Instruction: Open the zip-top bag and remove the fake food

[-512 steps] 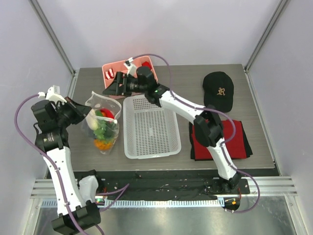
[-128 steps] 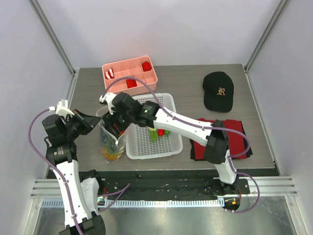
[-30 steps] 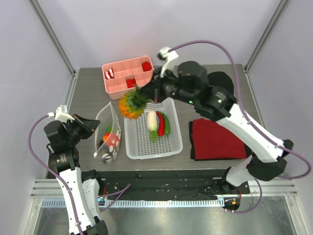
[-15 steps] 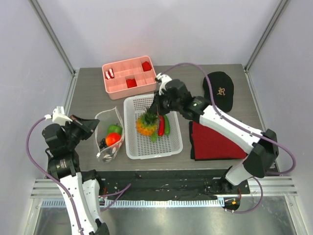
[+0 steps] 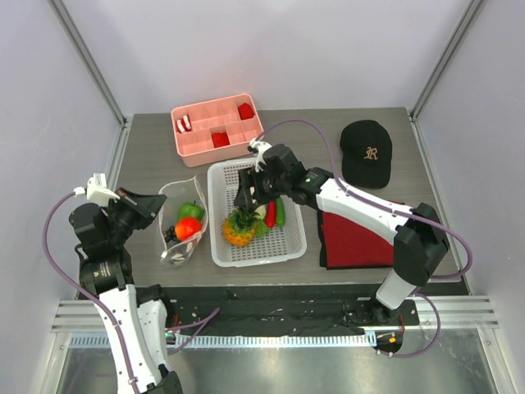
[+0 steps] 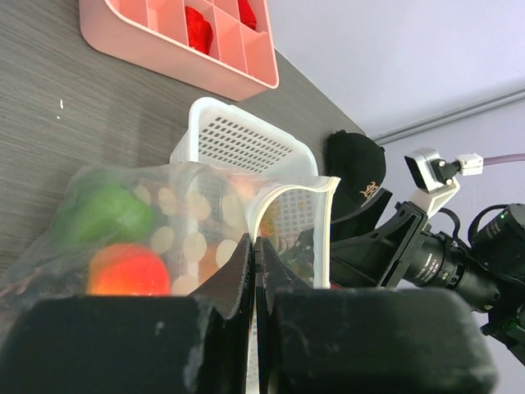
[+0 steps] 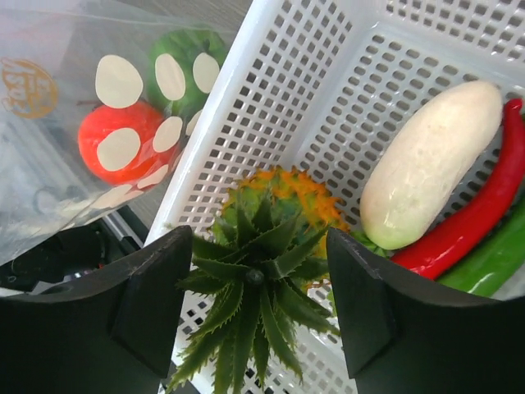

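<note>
Over on the left side of the bench (image 5: pixel 148 139), the left arm's (image 5: pixel 102 246) jaws are pinched shut on the rim of the zip-top bag (image 5: pixel 182 246). I'd guess that's to keep its mouth propped open toward the white basket (image 5: pixel 283 242). The right arm's (image 5: pixel 353 197) jaws hang spread wide either side of the pineapple (image 7: pixel 271 205) crown without gripping. It sits free in the basket beside the whitish piece (image 7: pixel 431 164) and red chili (image 7: pixel 467 222). The tomato (image 5: pixel 188 230) and green fruit (image 5: pixel 191 212) are inside the bag, so at least 2 left to pull.
</note>
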{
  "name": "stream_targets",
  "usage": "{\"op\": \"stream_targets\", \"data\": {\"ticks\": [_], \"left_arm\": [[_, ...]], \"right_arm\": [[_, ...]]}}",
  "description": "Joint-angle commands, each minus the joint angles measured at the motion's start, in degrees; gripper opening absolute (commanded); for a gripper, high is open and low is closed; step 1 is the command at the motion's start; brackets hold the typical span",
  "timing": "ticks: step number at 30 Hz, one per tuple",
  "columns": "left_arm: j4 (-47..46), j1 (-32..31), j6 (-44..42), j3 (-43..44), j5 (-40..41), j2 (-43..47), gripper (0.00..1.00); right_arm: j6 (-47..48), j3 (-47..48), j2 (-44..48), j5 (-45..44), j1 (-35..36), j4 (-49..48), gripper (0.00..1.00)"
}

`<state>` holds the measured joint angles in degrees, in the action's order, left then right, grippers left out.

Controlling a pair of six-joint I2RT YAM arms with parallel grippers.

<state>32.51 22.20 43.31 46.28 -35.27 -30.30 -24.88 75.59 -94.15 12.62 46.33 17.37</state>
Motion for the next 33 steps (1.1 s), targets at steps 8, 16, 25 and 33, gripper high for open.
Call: {"op": "stream_targets", "data": {"ticks": [8, 16, 25, 33], "left_arm": [[-4.2, -0.1, 0.7, 4.0, 3.5, -0.5, 0.00], [-4.9, -0.1, 0.5, 2.1, 2.2, -1.9, 0.00], [-6.0, 0.0, 1.5, -0.1, 2.9, -0.5, 0.00], [-6.4, -0.1, 2.5, -1.6, 3.3, 0.6, 0.00]], "right_arm": [[10.0, 15.1, 1.7, -15.6, 0.3, 9.6, 0.88], [7.0, 25.0, 2.4, -7.4, 3.0, 9.8, 0.86], [-1.5, 34.3, -6.4, -9.9, 17.1, 5.1, 0.41], [-3.1, 30.6, -11.1, -11.9, 18.8, 0.1, 0.30]]}}
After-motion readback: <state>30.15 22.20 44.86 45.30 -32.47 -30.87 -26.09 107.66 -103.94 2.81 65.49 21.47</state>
